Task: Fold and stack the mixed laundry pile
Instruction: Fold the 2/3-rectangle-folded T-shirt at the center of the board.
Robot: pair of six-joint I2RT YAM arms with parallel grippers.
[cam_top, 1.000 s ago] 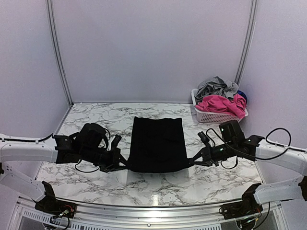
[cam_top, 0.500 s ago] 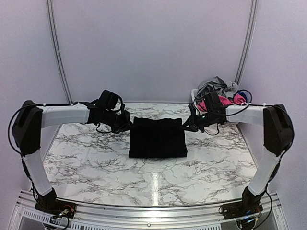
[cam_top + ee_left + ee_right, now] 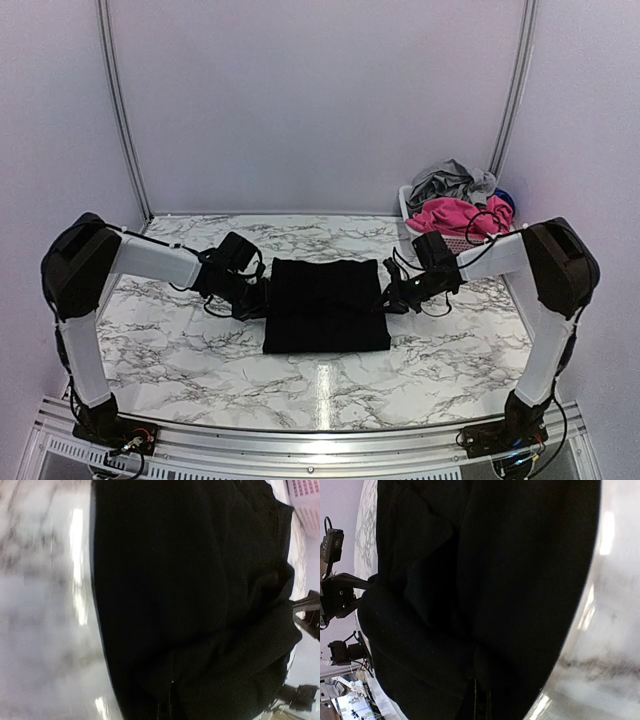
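black cloth (image 3: pixel 327 310), left gripper (image 3: pixel 262 299) and right gripper (image 3: pixel 388 298) seemingly pinching sides

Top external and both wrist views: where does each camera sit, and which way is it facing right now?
Top external: above and behind the arm bases, looking down on the table, black cloth and basket; left arm and right arm both show.
Left wrist: low at the cloth's left edge, facing right across it; own jaws lost in the black.
Right wrist: low at the cloth's right edge, facing left across it; own jaws likewise hidden.
Shared: both wrist views show the cloth, table, and the opposite arm's tip.
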